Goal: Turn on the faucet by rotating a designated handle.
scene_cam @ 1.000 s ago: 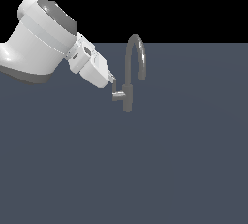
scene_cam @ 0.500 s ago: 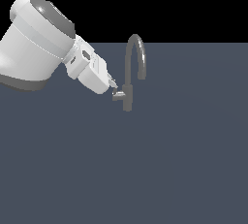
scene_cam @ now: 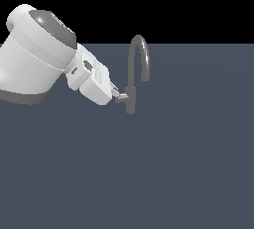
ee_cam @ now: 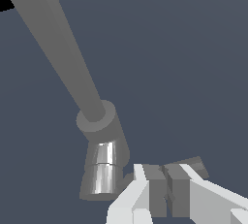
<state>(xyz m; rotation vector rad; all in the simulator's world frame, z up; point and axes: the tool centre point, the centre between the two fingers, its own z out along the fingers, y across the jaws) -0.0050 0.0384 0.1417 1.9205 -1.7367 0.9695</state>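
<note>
The white robot arm (scene_cam: 39, 57) is reaching in from the exterior view's left over the flat grey-blue surface (scene_cam: 149, 173); the faucet (scene_cam: 135, 69) is standing upright near the middle, its spout arching overhead; the gripper (ee_cam: 164, 186) is lying at the body's foot, its fingers (ee_cam: 145, 182) nearly shut against the handle (scene_cam: 122, 96).

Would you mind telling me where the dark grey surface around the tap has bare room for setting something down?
Bare floor runs along the near side and to the exterior view's right of the slim grey metal gooseneck faucet. It is crowded on that view's left, where the white gripper meets the small grey lever handle, with the bulky white-and-grey arm behind it.
</note>
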